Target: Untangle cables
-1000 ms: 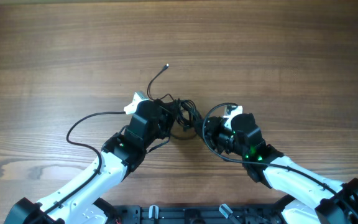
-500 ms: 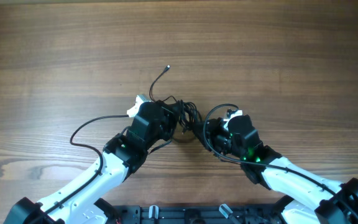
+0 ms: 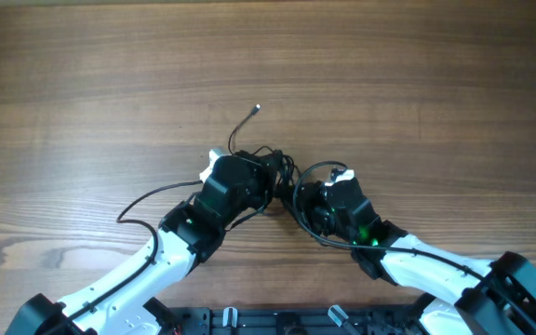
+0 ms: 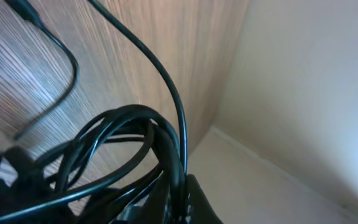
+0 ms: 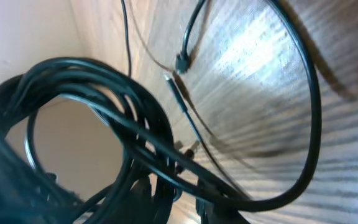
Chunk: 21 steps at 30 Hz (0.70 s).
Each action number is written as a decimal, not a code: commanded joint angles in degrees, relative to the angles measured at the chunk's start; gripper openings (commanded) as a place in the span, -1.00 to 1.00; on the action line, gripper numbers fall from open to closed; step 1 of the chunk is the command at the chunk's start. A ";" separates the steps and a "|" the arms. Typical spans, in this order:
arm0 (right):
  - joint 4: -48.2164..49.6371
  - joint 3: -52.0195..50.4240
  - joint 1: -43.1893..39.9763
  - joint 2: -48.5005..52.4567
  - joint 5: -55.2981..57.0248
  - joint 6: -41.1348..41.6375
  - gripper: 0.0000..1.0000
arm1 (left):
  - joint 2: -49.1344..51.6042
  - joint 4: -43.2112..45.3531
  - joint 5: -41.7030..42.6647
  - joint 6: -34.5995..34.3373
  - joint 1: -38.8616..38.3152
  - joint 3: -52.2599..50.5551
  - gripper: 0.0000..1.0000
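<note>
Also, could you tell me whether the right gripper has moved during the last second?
Yes. Overhead, the right gripper has shifted left against the wood grain of the table, closing in on the bunched cables.

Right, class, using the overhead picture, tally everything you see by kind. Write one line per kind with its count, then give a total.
robot arms: 2, the left arm and the right arm
cable clump: 1, with strands too knotted to count separately
wooden table: 1
total: 4
</note>
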 commanded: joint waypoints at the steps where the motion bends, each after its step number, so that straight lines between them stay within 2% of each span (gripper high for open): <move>1: 1.01 -0.02 0.90 1.36 2.27 -0.35 -0.48 | -0.42 2.08 1.09 -6.05 -1.68 0.50 -0.92; 3: 0.94 -0.02 0.87 1.36 3.74 -3.96 -0.48 | -0.42 2.10 1.44 -9.81 -1.70 0.50 -0.92; 5: 0.55 -0.02 0.87 1.36 6.08 -7.08 -0.48 | -0.42 2.12 2.51 -17.81 -1.70 0.50 -0.92; 9: 0.48 -0.02 0.87 1.36 6.82 -7.63 -0.48 | -0.42 4.09 2.03 -18.32 -1.20 0.50 -0.92; 13: -0.50 -0.02 0.87 1.36 6.97 -14.75 -0.47 | -0.42 4.66 1.55 -18.32 1.77 0.50 -0.92; 21: -3.30 -0.02 0.81 1.36 13.86 -14.93 -0.46 | -0.42 4.17 10.84 -18.32 6.36 0.50 -0.92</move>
